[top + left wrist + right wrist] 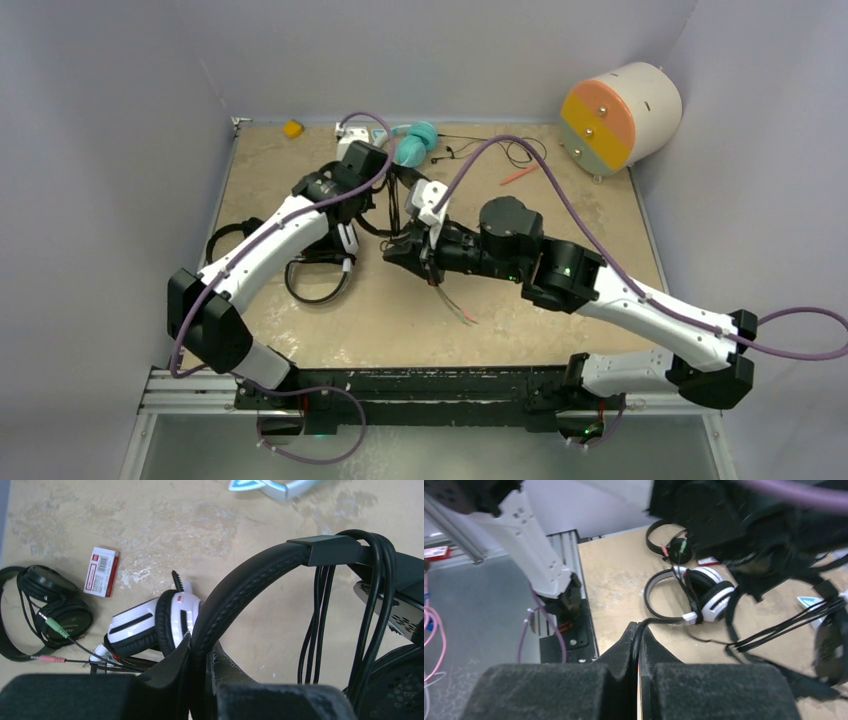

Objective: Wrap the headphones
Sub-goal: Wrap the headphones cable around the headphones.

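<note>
The held black headset (250, 580) is suspended above the middle of the table (620, 200), between the two grippers. In the left wrist view its padded headband rises from between the fingers, arcs upward and to the right, and ends at a square slider bracket. One ear cup (400, 690) lies at the lower right edge. Several turns of its thin black cable (372, 595) are looped over the band at the bracket and hang straight down. The left gripper (200, 667) has its jaws pressed onto the headband, pinching the padding. The right gripper (638, 637) has its jaws pressed together on a strand of the thin cable, which emerges from the fingertips. The left arm extends from the near-left base diagonally forward and to the right, with the elbow high at the near left and the wrist over the far centre. The right arm extends from the near-right base leftward across the table, with the forearm high and the gripper pointing left. The white-and-black headset (150, 627) and the all-black headset (55, 615) lie on the table under the left arm. The teal headset (415, 142) lies at the far edge.
</note>
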`<state>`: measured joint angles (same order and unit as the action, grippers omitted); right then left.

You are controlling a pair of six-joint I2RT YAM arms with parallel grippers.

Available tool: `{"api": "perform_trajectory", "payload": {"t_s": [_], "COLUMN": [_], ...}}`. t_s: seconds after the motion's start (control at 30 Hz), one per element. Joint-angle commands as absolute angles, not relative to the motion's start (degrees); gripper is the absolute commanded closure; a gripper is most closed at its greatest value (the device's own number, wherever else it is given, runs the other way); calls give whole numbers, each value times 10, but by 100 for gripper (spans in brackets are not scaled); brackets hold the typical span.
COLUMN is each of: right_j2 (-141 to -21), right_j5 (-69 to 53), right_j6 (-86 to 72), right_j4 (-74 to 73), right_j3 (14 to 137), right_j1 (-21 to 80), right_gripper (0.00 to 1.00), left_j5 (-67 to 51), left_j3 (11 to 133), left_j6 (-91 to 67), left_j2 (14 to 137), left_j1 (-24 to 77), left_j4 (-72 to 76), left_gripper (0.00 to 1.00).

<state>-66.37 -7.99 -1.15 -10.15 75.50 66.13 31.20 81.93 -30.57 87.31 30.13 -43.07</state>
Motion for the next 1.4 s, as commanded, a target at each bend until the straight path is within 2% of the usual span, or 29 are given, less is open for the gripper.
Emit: {"api": "perform_trajectory", "payload": {"t_s": [0.0,0.23,0.9,1.07,1.37], "right_j2": [-697,-695,-735,-760,-840], "right_j5": [-59,-97,-142,-133,-273], "right_j6": [10,-26,-66,-58,-102], "right_j4": [-151,-117,-221,-228,-191], "right_j3": [806,797,848,840,837], "right_j1": [632,536,303,277,195], "right_gripper": [100,100,100,100,100], "left_j5": [371,360,253,200,47], "left_j3": [783,708,638,623,619], "left_j6": [-248,-187,-55,-38,-17], "left_j2": [824,779,729,693,654], "left_j1": [334,368,411,410,410], "left_j4": [-356,-297,-299,-287,-286], "left_gripper": [100,100,100,100,100]}}
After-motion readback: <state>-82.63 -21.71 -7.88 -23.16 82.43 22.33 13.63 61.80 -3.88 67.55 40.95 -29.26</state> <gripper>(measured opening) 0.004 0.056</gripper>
